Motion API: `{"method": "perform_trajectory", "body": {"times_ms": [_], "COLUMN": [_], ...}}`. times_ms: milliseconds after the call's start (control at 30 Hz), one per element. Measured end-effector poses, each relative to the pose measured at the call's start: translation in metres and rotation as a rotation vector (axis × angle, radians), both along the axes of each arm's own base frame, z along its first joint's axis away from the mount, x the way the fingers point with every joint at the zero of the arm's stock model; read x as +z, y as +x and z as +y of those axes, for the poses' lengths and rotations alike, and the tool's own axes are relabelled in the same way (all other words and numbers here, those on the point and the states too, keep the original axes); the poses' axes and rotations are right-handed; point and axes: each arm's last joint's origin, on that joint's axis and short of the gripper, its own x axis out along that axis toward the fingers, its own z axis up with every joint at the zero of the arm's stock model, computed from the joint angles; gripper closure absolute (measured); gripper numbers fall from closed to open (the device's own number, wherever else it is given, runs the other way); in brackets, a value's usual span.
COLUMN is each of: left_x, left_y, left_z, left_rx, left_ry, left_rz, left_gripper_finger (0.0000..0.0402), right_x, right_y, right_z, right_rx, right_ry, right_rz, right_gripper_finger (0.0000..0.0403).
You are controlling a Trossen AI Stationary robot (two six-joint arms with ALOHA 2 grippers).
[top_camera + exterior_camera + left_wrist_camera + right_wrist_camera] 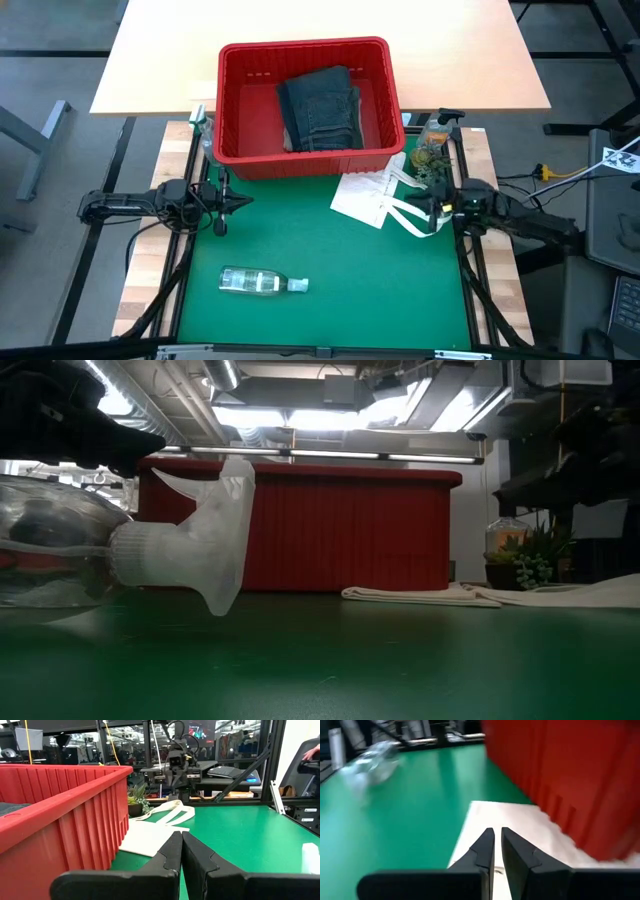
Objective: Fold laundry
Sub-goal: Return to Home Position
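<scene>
High view: the left gripper (pixel 240 205) is hovering at the left edge of the green mat (pixel 330 270), fingers pressed together, and a clear plastic bottle (pixel 258 282) is lying on its side nearer the front. The folded dark blue jeans (pixel 322 108) are resting inside the red basket (pixel 232 100) at the mat's far end. The right gripper (pixel 432 212) is hanging at the right edge over a cream tote bag (pixel 365 195) — fingers all but touching.

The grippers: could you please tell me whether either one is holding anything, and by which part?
Nothing is held. The left gripper and the right gripper are both shut and empty; the jeans lie in the red basket.
</scene>
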Motion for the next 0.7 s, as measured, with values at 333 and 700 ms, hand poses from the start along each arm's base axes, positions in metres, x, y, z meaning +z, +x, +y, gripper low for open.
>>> {"method": "perform_trajectory", "body": {"times_ms": [333, 700], "left_x": [0.0, 0.0], "left_y": [0.0, 0.0], "left_z": [0.0, 0.0], "left_rx": [0.0, -0.001], "left_ry": [0.0, 0.0], "left_rz": [0.0, 0.0], "left_gripper_finger": [0.0398, 0.0398], "right_x": [0.003, 0.003], "right_y": [0.015, 0.015], "right_z": [0.018, 0.024], "right_rx": [0.223, 0.278], "right_ry": [-0.161, -0.132], "right_rz": [-0.294, -0.299], "right_gripper_finger": [0.0368, 0.0368]}}
